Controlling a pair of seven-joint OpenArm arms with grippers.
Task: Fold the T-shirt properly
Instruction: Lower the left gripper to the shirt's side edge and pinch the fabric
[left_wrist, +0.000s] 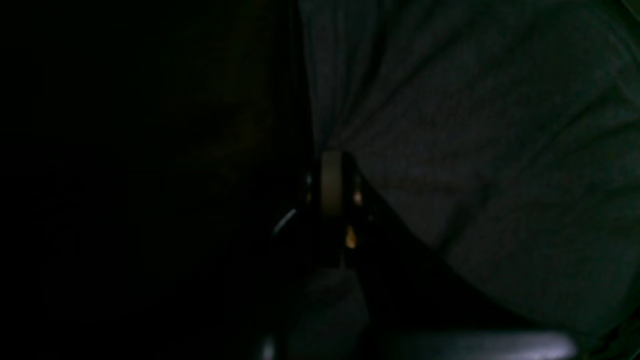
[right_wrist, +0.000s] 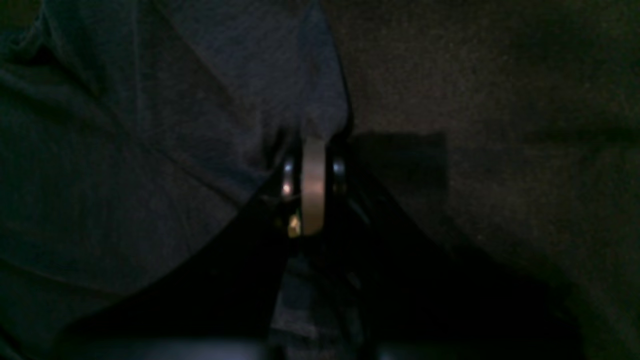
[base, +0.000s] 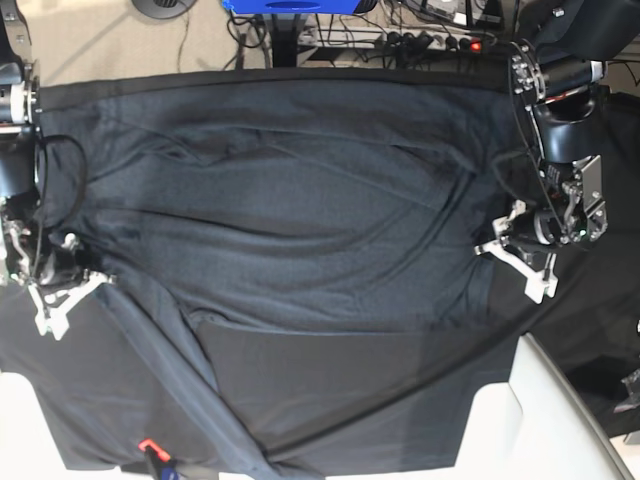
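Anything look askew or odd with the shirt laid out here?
The T-shirt lies wrinkled, with diagonal creases across its middle. A long sleeve trails diagonally down over the black table cloth instead of lying tucked. No damage visible.

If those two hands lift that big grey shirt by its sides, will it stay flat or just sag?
Probably sag: the shirt already lies in soft wrinkles, so it looks limp. It seems thin and light, bunching where the left hand and right hand pinch its edges. It may drag on the black table cloth.
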